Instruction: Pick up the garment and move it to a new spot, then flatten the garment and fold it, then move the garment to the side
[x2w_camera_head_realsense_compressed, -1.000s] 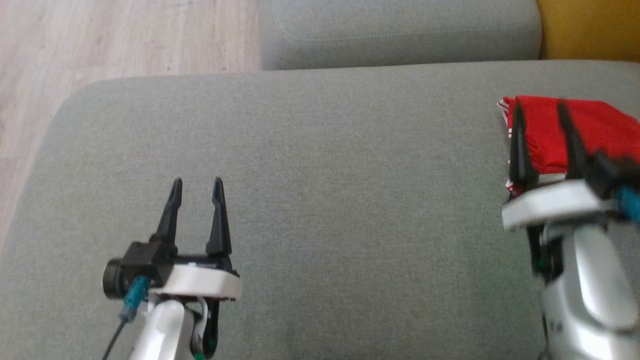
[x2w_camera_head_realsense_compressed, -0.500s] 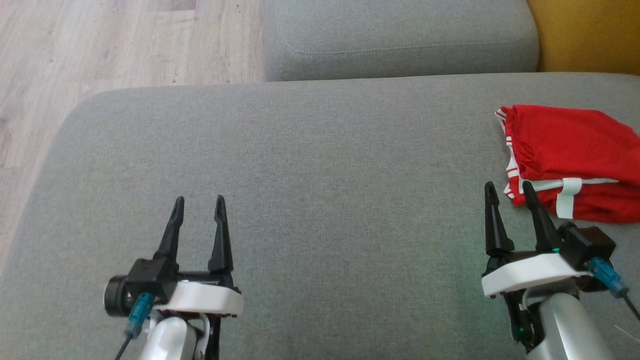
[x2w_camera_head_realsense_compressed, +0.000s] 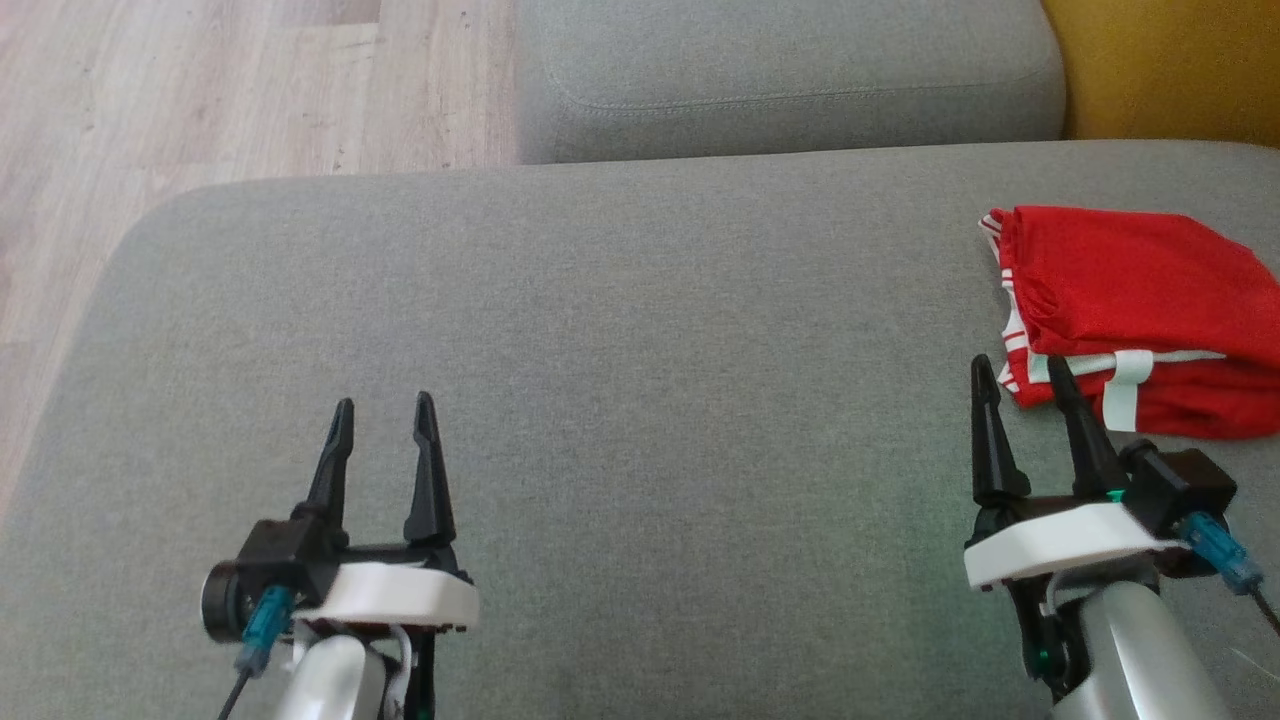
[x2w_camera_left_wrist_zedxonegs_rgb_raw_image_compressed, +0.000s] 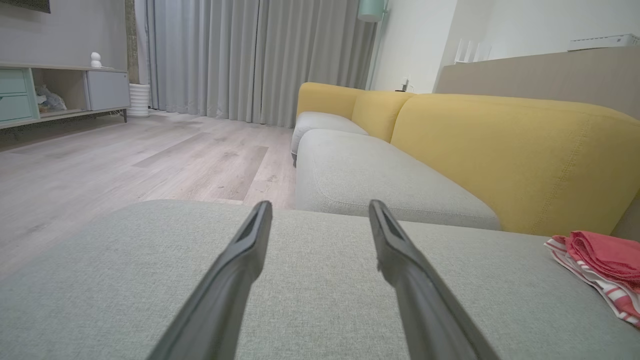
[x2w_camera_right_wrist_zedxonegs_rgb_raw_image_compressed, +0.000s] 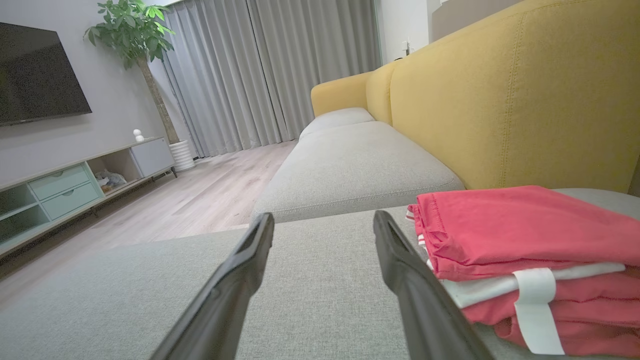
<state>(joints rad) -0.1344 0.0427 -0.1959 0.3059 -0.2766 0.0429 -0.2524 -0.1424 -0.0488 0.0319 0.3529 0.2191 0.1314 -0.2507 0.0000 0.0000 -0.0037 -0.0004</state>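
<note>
The garment (x2w_camera_head_realsense_compressed: 1130, 310) is red with white stripes and lies folded in a stack at the right edge of the grey sofa seat (x2w_camera_head_realsense_compressed: 640, 330). It also appears in the left wrist view as the garment (x2w_camera_left_wrist_zedxonegs_rgb_raw_image_compressed: 602, 265) at far right, and in the right wrist view as the garment (x2w_camera_right_wrist_zedxonegs_rgb_raw_image_compressed: 525, 260) close on the right. My right gripper (x2w_camera_head_realsense_compressed: 1020, 378) is open just left of and in front of the stack, with nothing between its fingers. My left gripper (x2w_camera_head_realsense_compressed: 385, 412) stands open over bare cushion at the lower left, far from the garment.
A second grey cushion (x2w_camera_head_realsense_compressed: 790, 75) lies behind the seat. The yellow backrest (x2w_camera_head_realsense_compressed: 1170, 70) rises at the upper right. Wooden floor (x2w_camera_head_realsense_compressed: 200, 90) runs past the seat's left edge. In the right wrist view a TV cabinet (x2w_camera_right_wrist_zedxonegs_rgb_raw_image_compressed: 75, 185) stands across the room.
My right gripper has drawn back off the garment toward me and now sits beside its near left corner. The left gripper slid slightly toward me. The garment stayed in place.
</note>
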